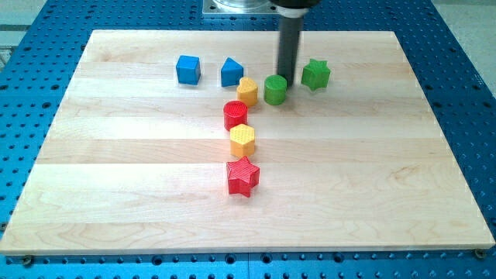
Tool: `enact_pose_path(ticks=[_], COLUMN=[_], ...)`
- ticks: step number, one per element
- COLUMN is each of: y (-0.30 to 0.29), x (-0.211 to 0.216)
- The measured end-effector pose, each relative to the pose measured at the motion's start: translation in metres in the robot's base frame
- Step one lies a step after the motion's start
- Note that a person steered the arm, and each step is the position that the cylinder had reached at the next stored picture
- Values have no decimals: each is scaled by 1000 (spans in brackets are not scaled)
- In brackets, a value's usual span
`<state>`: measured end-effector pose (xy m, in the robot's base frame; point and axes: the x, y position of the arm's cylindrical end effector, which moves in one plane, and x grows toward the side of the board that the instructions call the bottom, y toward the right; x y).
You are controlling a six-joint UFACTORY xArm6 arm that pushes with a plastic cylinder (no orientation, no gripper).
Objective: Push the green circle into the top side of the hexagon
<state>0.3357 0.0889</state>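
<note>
The green circle (275, 89) sits in the upper middle of the wooden board (116, 194). My tip (287, 78) stands just behind it, at its upper right edge, touching or nearly touching it. The yellow hexagon (242, 140) lies lower down and to the left of the circle, near the board's centre. A red circle (235, 115) sits directly against the hexagon's top side, between the hexagon and a small rounded yellow block (247, 91). That yellow block sits just off the green circle's left side.
A green star (315, 74) is just right of my rod. A blue cube (187, 69) and a blue house-shaped block (231, 72) sit at the upper left. A red star (242, 176) lies just below the hexagon.
</note>
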Motion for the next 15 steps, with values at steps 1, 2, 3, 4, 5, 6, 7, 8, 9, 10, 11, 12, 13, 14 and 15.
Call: enact_pose_path(ticks=[1, 2, 3, 4, 5, 6, 7, 8, 9, 10, 11, 12, 13, 14, 15], y=[17, -18, 43, 20, -48, -123, -122, -144, -201, -217, -193, -189, -184, -177, -146], x=[52, 66, 56, 1, 34, 57, 57, 60, 76, 105, 131, 100, 83, 69, 57])
